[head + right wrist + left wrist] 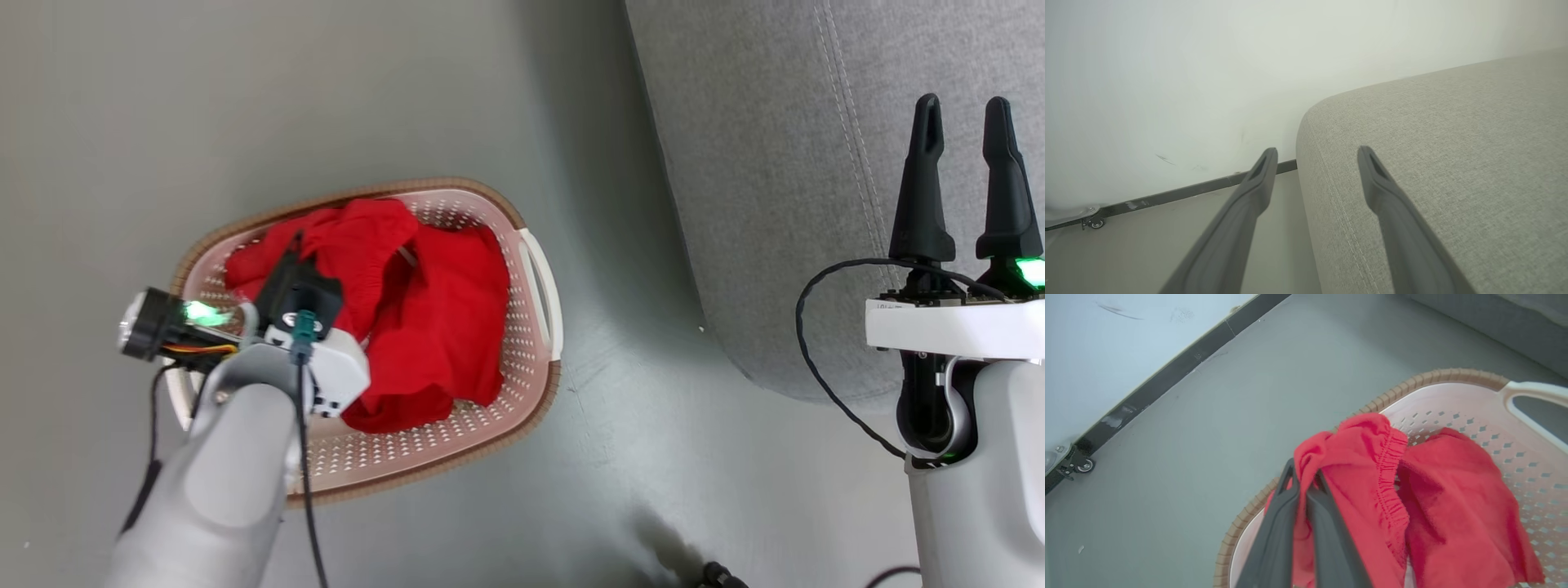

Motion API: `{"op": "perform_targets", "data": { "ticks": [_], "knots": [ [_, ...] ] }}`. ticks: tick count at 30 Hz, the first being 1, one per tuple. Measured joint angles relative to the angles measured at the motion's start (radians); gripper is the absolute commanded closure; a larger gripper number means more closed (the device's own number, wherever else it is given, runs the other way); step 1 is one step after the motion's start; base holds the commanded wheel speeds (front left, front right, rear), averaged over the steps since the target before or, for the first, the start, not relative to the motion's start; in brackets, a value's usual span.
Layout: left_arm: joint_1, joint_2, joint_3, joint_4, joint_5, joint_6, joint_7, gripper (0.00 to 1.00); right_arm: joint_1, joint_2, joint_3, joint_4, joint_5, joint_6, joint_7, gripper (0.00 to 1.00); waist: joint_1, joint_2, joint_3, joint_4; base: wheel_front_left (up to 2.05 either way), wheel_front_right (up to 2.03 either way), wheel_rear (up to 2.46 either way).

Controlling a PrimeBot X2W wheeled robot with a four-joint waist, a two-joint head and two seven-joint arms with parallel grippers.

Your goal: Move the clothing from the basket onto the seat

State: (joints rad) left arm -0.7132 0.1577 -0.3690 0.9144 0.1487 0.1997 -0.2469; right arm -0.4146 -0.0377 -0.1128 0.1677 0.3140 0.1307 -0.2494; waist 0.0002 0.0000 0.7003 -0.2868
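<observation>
The cream basket (535, 269) with a brown rim stands on the grey floor, holding red clothing (445, 318). My left gripper (295, 243) reaches into the basket's left side and is shut on a fold of one red garment; in the left wrist view the gripper (1303, 473) pinches that bunched clothing (1359, 457) with an elastic gathered edge, lifted a little above the basket (1453, 379). A second red piece (1457, 498) lies beside it. My right gripper (963, 110) is open over the grey seat (767, 188), nothing between its fingers (1261, 175). The seat (1453, 163) fills the right.
Grey floor surrounds the basket. A pale wall with a dark baseboard (1167, 371) runs behind, and a small caster wheel (1084, 465) sits at its foot. A dark cable end (718, 576) lies on the floor near the bottom edge.
</observation>
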Motion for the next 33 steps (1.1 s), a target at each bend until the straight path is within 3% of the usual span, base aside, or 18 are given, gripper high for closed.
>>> {"op": "perform_targets", "data": {
  "ticks": [15,33],
  "knots": [
    [0.074,-0.010,-0.019,-0.199,-0.012,0.034,0.000,1.00,0.000,-0.002,0.017,0.031,-0.066,0.000,0.000,0.00,-0.0001,0.0000,-0.088,0.075,0.00,0.00,0.00],
    [0.159,-0.010,-0.043,-0.452,-0.061,0.034,-0.006,1.00,0.003,-0.007,0.056,0.076,-0.139,0.000,0.000,0.00,-0.0001,0.0000,-0.230,0.160,0.00,0.00,0.00]
  ]
}}
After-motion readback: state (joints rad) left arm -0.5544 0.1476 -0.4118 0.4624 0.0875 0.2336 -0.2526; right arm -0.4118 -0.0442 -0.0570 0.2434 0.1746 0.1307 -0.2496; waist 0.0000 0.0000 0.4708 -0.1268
